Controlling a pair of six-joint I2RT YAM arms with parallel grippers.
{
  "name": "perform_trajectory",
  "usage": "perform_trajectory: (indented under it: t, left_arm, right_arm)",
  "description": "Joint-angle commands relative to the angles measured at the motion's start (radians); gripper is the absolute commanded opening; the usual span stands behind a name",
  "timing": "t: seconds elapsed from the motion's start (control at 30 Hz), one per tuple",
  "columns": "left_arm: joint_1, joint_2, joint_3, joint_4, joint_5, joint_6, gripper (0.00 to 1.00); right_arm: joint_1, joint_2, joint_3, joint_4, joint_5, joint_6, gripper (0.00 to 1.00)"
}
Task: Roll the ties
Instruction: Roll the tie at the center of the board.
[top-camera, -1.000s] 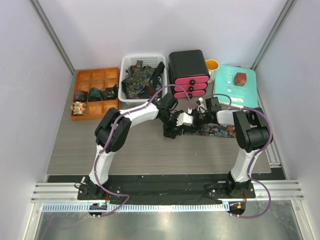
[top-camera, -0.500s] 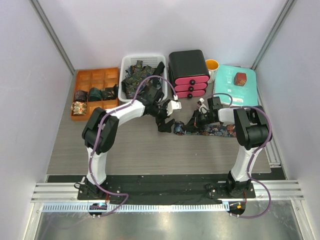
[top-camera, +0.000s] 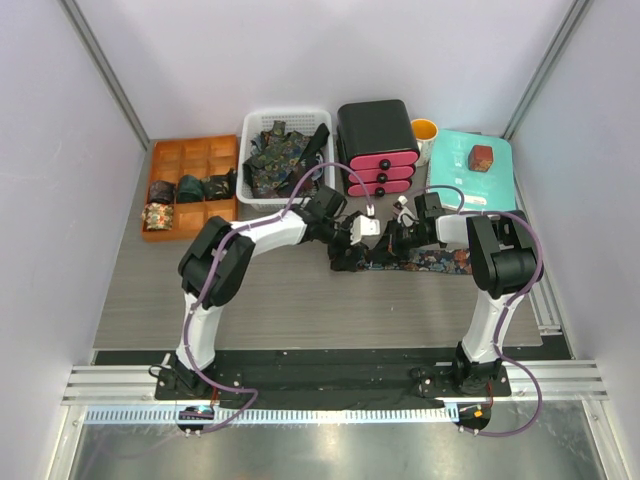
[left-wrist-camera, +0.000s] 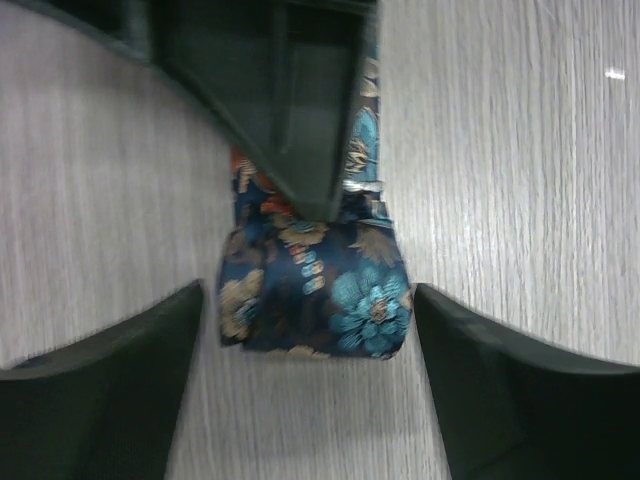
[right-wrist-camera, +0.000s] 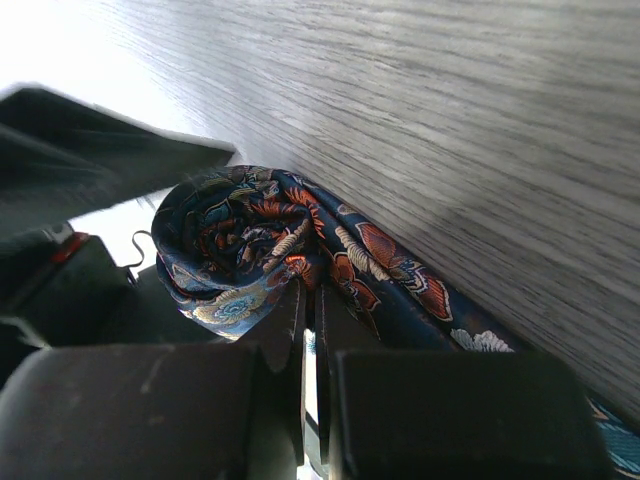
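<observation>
Left gripper (left-wrist-camera: 305, 315) spread wide, one finger on each side of the roll (left-wrist-camera: 330, 290) and touching neither side of it. Right gripper (right-wrist-camera: 308, 292) pressed together, tips set down on the fabric just behind the roll; nipping a fold or only pinning it, not possible to tell.

Tie (right-wrist-camera: 400, 272) near the middle of the table (top-camera: 300, 300), in front of the black drawer unit (top-camera: 378, 128). One end wound into a small loose roll, dark blue with orange and turquoise flowers; the rest lying flat as a strip (top-camera: 445, 262) toward the right arm. Only a few turns made, by the look of it, so most of the rolling not yet done.

Further out, at the back left: white basket (top-camera: 247, 150) with loose ties (top-camera: 282, 155) inside, and orange tray (top-camera: 190, 150) with finished rolls (top-camera: 190, 187) in its compartments.

Possible troubles from here, as a judgement only:
- Roll loose and slippery-looking, so likely to spring open on release by the right tips before a firm hold by the left.
- Closing of the left fingers off-centre: roll pushed sideways or squashed into a cone, edges no longer in line.
- Both grippers very close together, so danger of finger against finger.
- Pulling on the roll with the strip pinned: unwinding instead of winding.
</observation>
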Motion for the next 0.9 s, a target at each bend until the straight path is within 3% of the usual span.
perform_trajectory:
  t: [0.0, 0.07, 0.17, 0.53, 0.6, 0.67, 0.87]
  left_arm:
    - [-0.005, -0.008, -0.010, -0.024, -0.011, 0.103, 0.72]
    - [-0.006, -0.030, -0.014, -0.040, 0.009, 0.106, 0.57]
    - [-0.008, -0.067, -0.019, -0.057, 0.032, 0.087, 0.45]
    - [-0.038, -0.008, 0.078, -0.185, -0.008, 0.034, 0.42]
    - [-0.046, 0.005, 0.081, -0.205, -0.022, 0.040, 0.41]
    - [-0.060, 0.018, 0.091, -0.242, -0.058, 0.060, 0.33]
    - [-0.083, 0.103, 0.137, -0.383, -0.175, 0.132, 0.24]
  right_arm:
    - [0.008, 0.056, -0.018, -0.032, 0.183, -0.048, 0.01]
    - [0.018, 0.053, -0.023, -0.007, 0.172, -0.016, 0.01]
    - [0.047, 0.040, -0.047, 0.066, 0.168, 0.068, 0.01]
    - [0.162, -0.010, -0.119, 0.279, 0.209, 0.289, 0.06]
    - [0.169, -0.017, -0.125, 0.286, 0.212, 0.296, 0.11]
    - [0.170, -0.022, -0.121, 0.275, 0.191, 0.286, 0.23]
    - [0.094, -0.100, -0.066, 0.117, 0.111, 0.193, 0.38]
